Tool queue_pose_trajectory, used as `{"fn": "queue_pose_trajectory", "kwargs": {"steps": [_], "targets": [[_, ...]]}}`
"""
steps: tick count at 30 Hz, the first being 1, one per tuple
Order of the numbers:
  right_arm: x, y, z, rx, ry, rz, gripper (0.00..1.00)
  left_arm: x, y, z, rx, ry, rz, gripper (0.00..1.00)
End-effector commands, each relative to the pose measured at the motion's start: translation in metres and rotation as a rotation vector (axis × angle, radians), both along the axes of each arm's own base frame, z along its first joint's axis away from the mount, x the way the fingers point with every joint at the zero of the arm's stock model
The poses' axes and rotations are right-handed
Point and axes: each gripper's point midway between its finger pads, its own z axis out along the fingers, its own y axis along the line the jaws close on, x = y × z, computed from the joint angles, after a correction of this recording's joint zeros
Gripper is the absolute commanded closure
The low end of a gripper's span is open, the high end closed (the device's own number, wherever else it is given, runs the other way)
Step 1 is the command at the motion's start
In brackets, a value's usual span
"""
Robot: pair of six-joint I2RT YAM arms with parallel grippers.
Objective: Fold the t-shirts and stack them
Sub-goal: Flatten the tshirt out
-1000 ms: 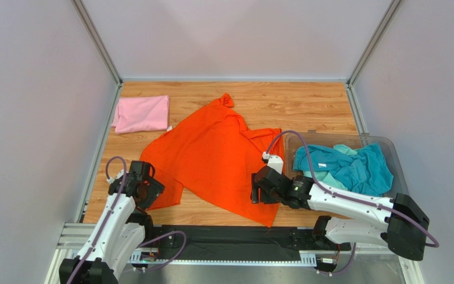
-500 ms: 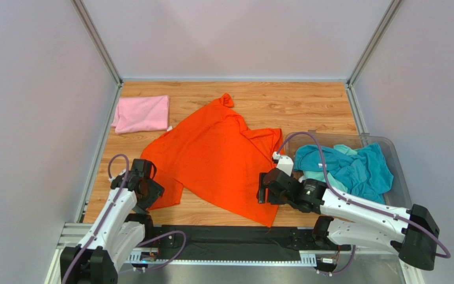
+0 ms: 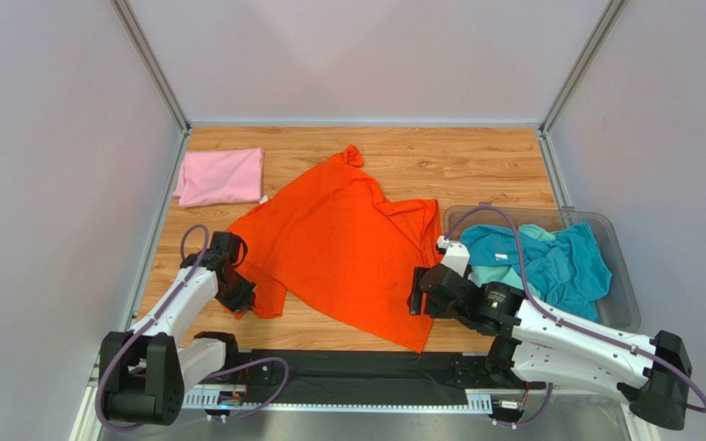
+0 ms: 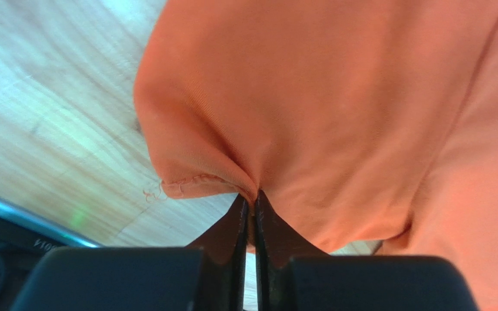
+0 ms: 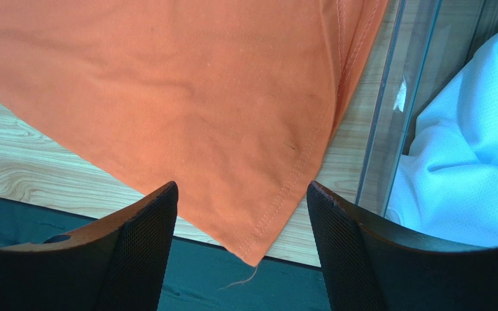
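The bright orange cloth t-shirt (image 3: 338, 243) lies spread at the centre of the wooden tabletop (image 3: 476, 161). The left claw (image 4: 250, 199) is closed on its near-left hem, pinching a fold of cloth. The right claw (image 5: 240, 191) stands open over the shirt's near-right corner, just beside the wall of the clear plastic bin (image 3: 625, 280). It appears not to touch the cloth, though this is uncertain. A folded light pink t-shirt (image 3: 220, 176) rests far left, apart. Bare wood shows along the far edge.
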Motion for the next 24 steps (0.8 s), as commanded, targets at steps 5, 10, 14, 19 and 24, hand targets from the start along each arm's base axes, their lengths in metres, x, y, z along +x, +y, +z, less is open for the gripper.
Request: {"fn": "queue_pose_trajectory", "kwargs": {"steps": [5,10,14,19,24], "targets": [[-0.011,-0.003,-0.016,-0.043,0.058,0.024,0.26,0.004,-0.006,-0.003,-0.044,-0.098,0.003,1.0],[-0.031,0.019,-0.029,-0.04,0.097,0.153,0.27,-0.004,0.006,0.014,0.015,-0.161,0.026,1.0],[-0.045,0.022,-0.043,-0.132,0.115,0.221,0.28,-0.007,0.012,0.025,0.045,-0.228,0.026,1.0],[-0.068,0.029,-0.056,-0.259,0.138,0.349,0.32,-0.01,0.01,0.029,0.025,-0.282,0.023,1.0],[-0.079,0.035,-0.059,-0.341,0.156,0.382,0.33,-0.007,0.009,0.033,0.023,-0.298,0.012,1.0]]}}
